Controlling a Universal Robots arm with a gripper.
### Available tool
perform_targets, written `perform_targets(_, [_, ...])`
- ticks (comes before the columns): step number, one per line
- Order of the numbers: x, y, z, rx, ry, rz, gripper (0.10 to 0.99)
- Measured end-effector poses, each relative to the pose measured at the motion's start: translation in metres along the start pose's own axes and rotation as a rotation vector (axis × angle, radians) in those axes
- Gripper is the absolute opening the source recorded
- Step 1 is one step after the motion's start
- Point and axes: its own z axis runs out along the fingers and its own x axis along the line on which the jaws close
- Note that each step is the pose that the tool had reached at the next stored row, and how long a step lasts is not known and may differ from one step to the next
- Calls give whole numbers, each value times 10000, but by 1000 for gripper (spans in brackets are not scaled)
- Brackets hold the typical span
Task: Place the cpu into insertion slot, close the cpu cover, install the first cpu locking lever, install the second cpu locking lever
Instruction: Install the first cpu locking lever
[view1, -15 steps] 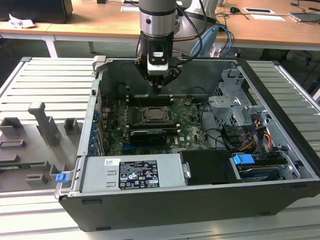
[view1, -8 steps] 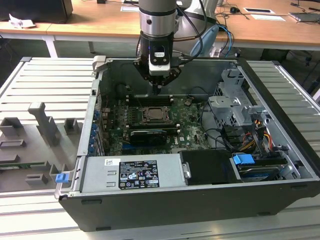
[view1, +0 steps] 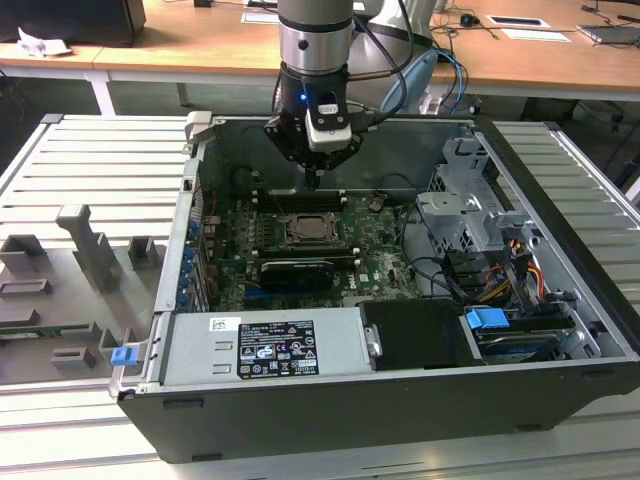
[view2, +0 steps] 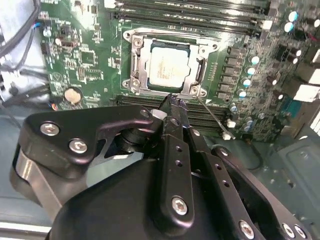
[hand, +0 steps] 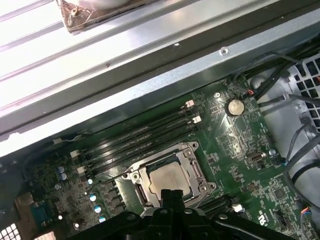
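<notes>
Black two-finger gripper (view2: 174, 104) hangs inside the open dark computer case (view1: 400, 400). Its fingertips are pinched together with nothing between them, tips just beside one corner of the socket. Small square silvery-beige cpu (view2: 167, 66) lies flat in the square black insertion slot (view2: 198, 70). Thin silver metal cpu cover (view2: 137, 67) lies down around the chip. One thin metal lever (view2: 212, 119) juts out from that corner across the green motherboard (view2: 90, 60).
</notes>
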Motion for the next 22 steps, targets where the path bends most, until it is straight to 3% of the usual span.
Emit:
perform_targets(7, [0,0,0,-22,74,-1421,106])
perform_targets(19, [1,0,2,-104,249,-4577,106])
perform_targets(22, [19,-8,2,-109,257,-4723,106])
